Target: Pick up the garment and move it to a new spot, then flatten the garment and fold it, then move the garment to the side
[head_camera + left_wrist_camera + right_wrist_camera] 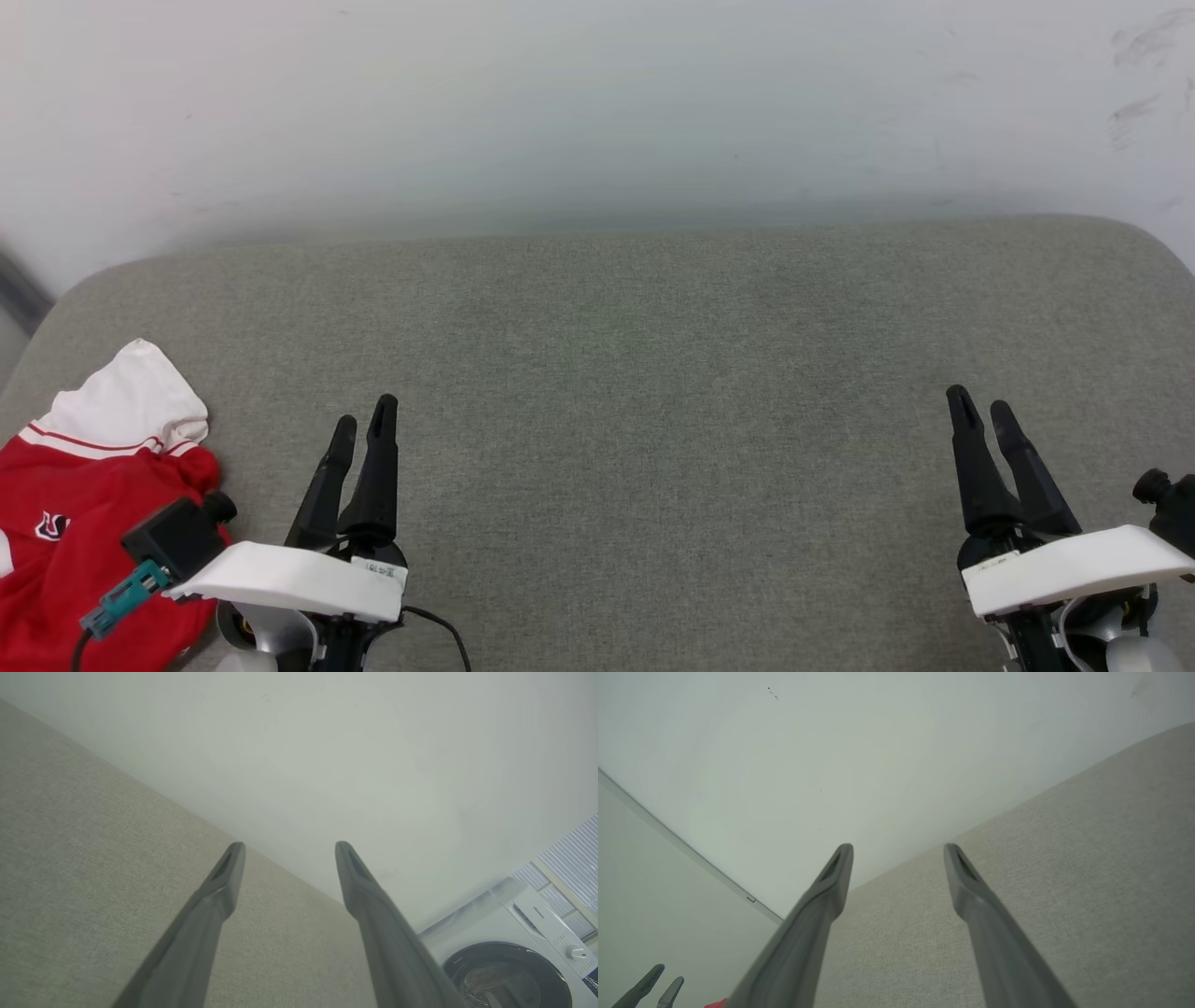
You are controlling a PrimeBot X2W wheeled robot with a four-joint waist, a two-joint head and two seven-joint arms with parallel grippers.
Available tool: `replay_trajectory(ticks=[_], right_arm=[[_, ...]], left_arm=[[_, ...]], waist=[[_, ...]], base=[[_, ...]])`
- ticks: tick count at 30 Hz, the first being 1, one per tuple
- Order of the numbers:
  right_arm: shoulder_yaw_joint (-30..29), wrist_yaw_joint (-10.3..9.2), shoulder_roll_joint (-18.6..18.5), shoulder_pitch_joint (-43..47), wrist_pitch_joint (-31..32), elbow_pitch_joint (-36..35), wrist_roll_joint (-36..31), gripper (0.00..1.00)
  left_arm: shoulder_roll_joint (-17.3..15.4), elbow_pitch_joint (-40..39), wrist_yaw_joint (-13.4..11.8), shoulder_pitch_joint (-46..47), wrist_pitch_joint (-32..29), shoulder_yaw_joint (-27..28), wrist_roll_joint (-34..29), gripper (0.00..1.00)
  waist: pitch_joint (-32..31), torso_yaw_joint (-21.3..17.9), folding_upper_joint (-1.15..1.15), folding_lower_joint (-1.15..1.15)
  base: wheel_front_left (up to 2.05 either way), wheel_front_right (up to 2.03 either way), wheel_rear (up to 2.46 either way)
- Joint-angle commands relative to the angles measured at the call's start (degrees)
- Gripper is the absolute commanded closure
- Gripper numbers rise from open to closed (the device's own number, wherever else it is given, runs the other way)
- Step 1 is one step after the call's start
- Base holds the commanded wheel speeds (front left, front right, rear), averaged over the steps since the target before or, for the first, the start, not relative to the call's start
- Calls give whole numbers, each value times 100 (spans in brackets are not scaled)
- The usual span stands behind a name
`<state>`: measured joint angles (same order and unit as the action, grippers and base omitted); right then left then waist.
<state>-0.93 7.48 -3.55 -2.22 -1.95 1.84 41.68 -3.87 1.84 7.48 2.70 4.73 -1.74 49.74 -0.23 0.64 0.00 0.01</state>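
Garment (pixel 65 504) bunched at left edge of grey fabric surface (pixel 653 373), beside left tool (pixel 364 415); that and right tool (pixel 978 401) parted, empty.

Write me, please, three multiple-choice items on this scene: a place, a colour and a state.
1. Where on the grey fabric-covered surface does the red jersey-style shirt lie? A. left end B. middle C. right end
2. Its visible sleeve is: A. blue B. white C. black
3. The left gripper is: A. shut on the shirt B. open, empty C. shut, empty
A: it lies bunched at the head view's left edge. B: the sleeve is white with red stripes. B: its fingers stand apart, nothing between.
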Motion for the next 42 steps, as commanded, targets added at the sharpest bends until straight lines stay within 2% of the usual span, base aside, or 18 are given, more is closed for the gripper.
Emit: replay_trajectory(ticks=[1, 17, 30, 42], right_arm=[[22, 2, -48, -50, 8, -132, -215, 0], [27, 1, -64, 96, 78, -388, -1672, 0], [-124, 1, 35, 206, 112, -474, -2511, 0], [-157, 1, 67, 276, 109, -497, -3010, 0]], left_arm=[[-57, -117, 2, 20, 47, -23, -223, 0], [-133, -319, -22, -114, 322, -119, -1827, 0], [-176, -257, -48, -187, 513, -253, -2654, 0], [-167, -164, -63, -220, 661, -279, -3171, 0]], waist=[[-1, 3, 0, -1], [-14, 16, 0, -1], [-23, 32, 0, -1], [-28, 46, 0, -1]], base=[[0, 0, 0], [0, 0, 0], [0, 0, 0], [0, 0, 0]])
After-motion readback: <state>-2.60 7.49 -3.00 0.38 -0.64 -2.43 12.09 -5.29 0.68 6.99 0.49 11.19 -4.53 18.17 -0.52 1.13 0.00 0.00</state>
